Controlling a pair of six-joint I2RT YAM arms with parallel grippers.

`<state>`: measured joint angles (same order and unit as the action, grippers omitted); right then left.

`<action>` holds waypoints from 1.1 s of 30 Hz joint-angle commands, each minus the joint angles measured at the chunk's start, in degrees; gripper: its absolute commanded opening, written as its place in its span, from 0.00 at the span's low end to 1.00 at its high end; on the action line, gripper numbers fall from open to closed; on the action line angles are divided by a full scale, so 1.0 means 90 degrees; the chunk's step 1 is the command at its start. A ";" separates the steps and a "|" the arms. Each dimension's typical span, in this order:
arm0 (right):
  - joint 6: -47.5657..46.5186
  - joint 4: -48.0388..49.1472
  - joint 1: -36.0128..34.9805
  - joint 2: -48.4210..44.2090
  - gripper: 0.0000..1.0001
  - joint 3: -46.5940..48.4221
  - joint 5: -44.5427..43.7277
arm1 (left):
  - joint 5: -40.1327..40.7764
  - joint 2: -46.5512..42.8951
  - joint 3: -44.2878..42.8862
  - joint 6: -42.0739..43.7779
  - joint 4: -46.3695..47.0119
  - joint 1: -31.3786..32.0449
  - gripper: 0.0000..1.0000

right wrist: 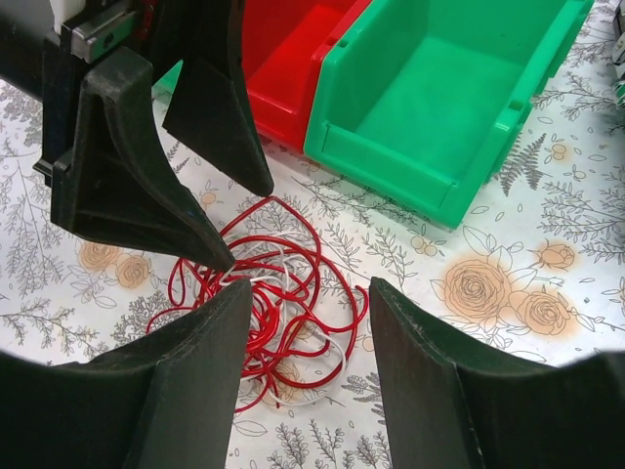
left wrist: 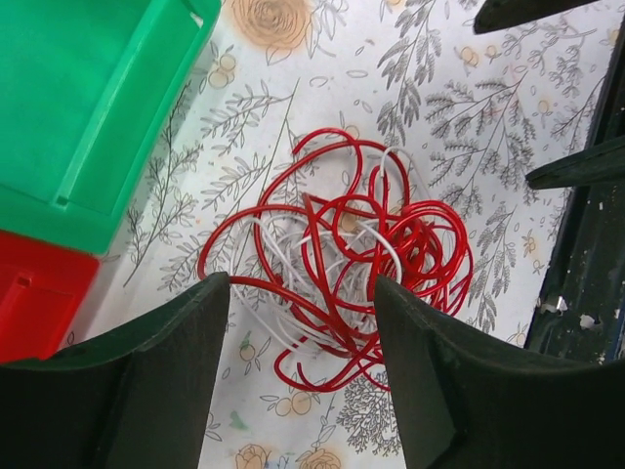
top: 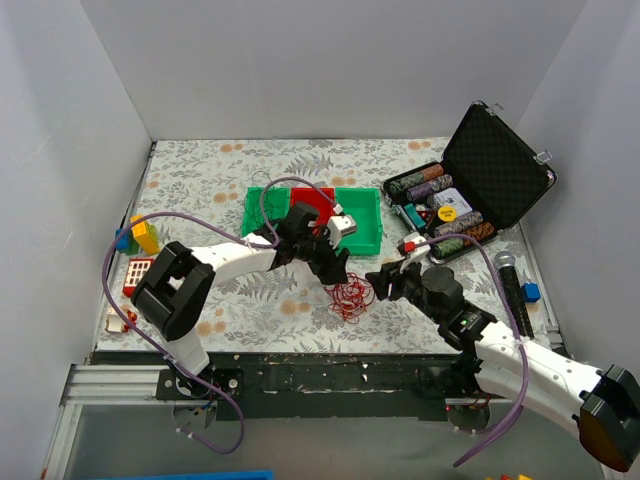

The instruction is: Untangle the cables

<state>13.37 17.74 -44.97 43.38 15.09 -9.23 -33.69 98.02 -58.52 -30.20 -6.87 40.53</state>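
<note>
The cables (top: 350, 297) are a loose clump of thin red and white wires lying on the floral table, in front of the bins. My left gripper (top: 335, 268) hangs open just over the clump's left side. In the left wrist view the cables (left wrist: 342, 244) lie between and beyond the tips of the left gripper (left wrist: 301, 283), and one red loop touches the left tip. My right gripper (right wrist: 311, 285) is open too. The cables (right wrist: 273, 293) sit partly between its fingers and partly behind its left finger. One finger of the left gripper (right wrist: 249, 227) touches the clump's top.
A green bin (top: 362, 225) and a red bin (top: 312, 200) stand side by side behind the clump. An open black case (top: 497, 170) with poker chips (top: 440, 205) sits at the back right. A microphone (top: 508, 280) lies at the right edge and toy blocks (top: 140, 235) at the left.
</note>
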 commanded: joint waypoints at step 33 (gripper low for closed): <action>-0.0255 0.0451 0.0036 0.0717 0.80 0.1575 0.1200 | -0.0300 -0.3235 -0.1182 -0.0844 -0.1121 0.0389 0.00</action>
<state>11.99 18.06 -44.84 50.52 26.48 -2.37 -35.03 70.83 -65.10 -36.93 -15.59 43.18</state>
